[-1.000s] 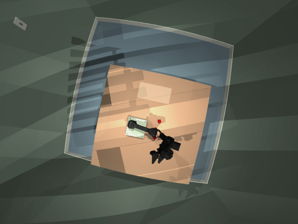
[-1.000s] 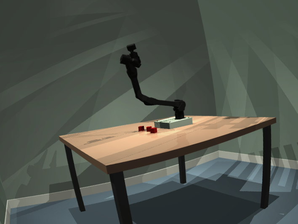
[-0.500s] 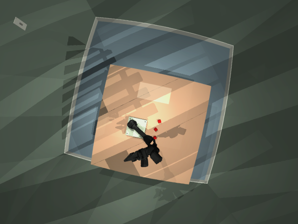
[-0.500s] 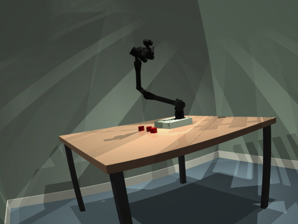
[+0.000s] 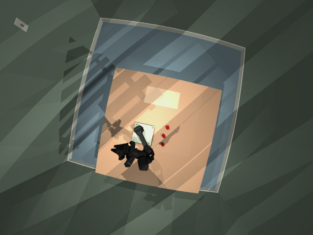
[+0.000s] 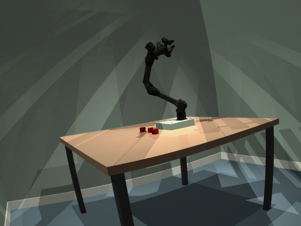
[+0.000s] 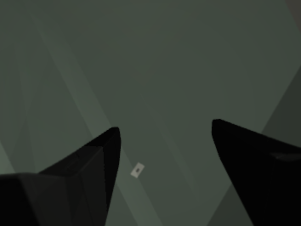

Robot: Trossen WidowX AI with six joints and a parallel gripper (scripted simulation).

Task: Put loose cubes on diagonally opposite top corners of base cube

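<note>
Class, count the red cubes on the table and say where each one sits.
3. All sit on the table beside the arm's base plate, in a loose row, apart: one at one end, one in the middle, one at the other end. None appears hidden.

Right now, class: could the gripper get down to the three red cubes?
Probably yes. The gripper is open, empty and raised high, and nothing stands over the red cubes beside the base plate.

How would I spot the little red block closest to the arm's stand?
Find the pale rectangular base plate under the black robot arm on the tan wooden table. Three small red cubes sit beside it. Yours is the red cube nearest the plate in the top view, the middle one of the three.
</note>
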